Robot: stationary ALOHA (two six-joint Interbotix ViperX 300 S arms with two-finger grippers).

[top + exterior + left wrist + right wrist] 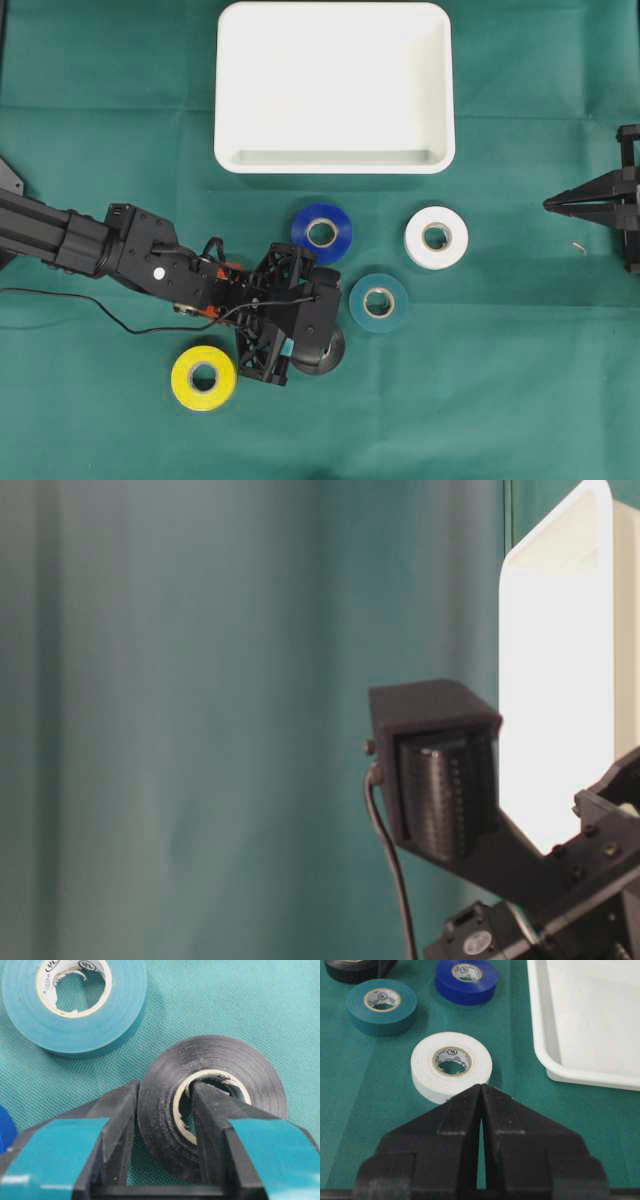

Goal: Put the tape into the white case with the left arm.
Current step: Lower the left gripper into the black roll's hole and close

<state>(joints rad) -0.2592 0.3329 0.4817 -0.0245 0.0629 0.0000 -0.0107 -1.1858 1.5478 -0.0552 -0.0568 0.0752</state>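
Black tape roll (pixel 210 1105) flat on the green cloth (pixel 500 400), pinched through its wall by the left gripper (pixel 162 1110): one teal-banded finger (pixel 112 1125) against the outer face, the other down inside the cardboard core. Mostly hidden under the gripper from overhead, only a dark edge (pixel 328 352) showing just right of the fingers. Left arm (pixel 120 245) stretched in from the left edge, slanting down across the cloth, wrist low over the roll. Near neighbours: teal roll (pixel 378 302) just to the right, blue roll (pixel 322 233) just above, yellow roll (pixel 203 378) to the lower left, white roll (pixel 436 237) further right (all lying flat, cores up). White case (pixel 335 88) at the top centre, well apart from the held roll, nothing inside. Right gripper (pixel 481 1095) parked at the right edge, fingers pressed together, tips aimed at the white roll but short of it. Table-level view filled by blurred green cloth, part of the case and an arm's black housing.
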